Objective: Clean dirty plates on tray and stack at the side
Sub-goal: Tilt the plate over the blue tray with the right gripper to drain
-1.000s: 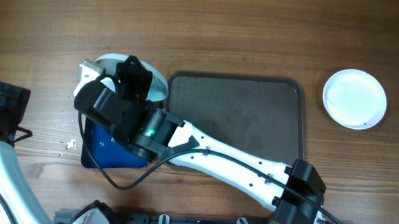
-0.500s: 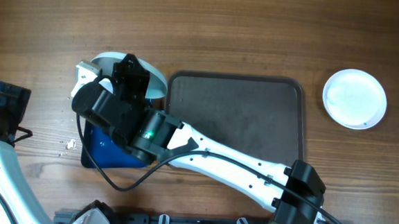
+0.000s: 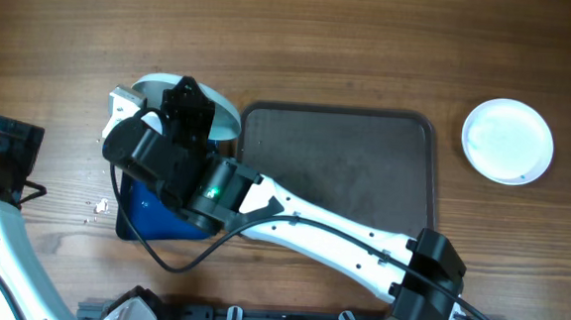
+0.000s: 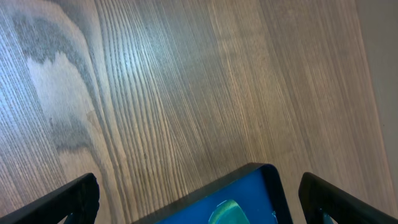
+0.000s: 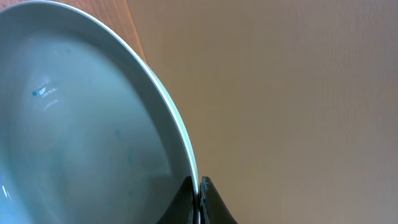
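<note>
Black fingers of the left gripper (image 4: 199,198) stand spread wide at the table's 9 o'clock side, holding nothing, and that arm has not moved over the last 1 second. Toward 3 o'clock from it a few crumbs (image 3: 99,206) lie on the table (image 3: 372,46), just beside the blue bin (image 3: 146,213). Over the bin hangs the pale plate (image 5: 81,124), steeply tilted, with the right gripper (image 5: 199,202) pressed together on its rim. The only change is small. 1 second ago the right wrist sat a shade lower; it then edged up, and for the last 0.5 second it has held still. The right wrist view shows the plate's face almost bare, with only a few tiny specks, so the tipping step looks finished. The tray (image 3: 335,168) at the centre carries no plates, which suggests this is the last dirty plate. Far out at 3 o'clock 1 white plate (image 3: 507,141) lies on the table, well apart from the tray; the held plate most likely goes on top of it next
</note>
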### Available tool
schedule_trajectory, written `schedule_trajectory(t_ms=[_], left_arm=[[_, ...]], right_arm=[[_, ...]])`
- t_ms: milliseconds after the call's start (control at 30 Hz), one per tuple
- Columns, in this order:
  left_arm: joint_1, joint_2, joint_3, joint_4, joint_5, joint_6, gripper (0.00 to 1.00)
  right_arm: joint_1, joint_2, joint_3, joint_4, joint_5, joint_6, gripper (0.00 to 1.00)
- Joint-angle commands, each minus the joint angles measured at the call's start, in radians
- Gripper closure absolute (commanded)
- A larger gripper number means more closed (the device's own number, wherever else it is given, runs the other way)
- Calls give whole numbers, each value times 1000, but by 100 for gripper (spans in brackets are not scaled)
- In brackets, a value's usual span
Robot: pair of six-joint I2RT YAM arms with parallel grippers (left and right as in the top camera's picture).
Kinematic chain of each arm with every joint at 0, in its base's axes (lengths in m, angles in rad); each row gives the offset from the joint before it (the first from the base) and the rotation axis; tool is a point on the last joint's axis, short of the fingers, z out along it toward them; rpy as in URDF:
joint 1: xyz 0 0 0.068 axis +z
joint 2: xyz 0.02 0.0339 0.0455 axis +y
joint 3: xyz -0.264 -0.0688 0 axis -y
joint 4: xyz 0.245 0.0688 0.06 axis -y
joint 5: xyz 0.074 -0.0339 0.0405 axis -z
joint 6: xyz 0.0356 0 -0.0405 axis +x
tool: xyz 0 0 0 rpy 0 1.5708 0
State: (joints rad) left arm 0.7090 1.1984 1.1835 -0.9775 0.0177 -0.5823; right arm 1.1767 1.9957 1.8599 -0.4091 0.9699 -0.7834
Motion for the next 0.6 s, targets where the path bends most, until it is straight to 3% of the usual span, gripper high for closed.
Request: schedule_trajectory(t_ms=[0,367,433,567], left_arm=[[8,17,15,-2,13,-10,0],[8,19,15,-4,13,-10,0],[8,19,15,-4,13,-10,0],[8,19,15,-11,12,-10,0]], right_arm=[[5,17,27,8,29,-1,95],[5,17,27,5,29,13,96],[2,17,27,-16,35,120,96],[-60,17,27,-265,-232,607,96]])
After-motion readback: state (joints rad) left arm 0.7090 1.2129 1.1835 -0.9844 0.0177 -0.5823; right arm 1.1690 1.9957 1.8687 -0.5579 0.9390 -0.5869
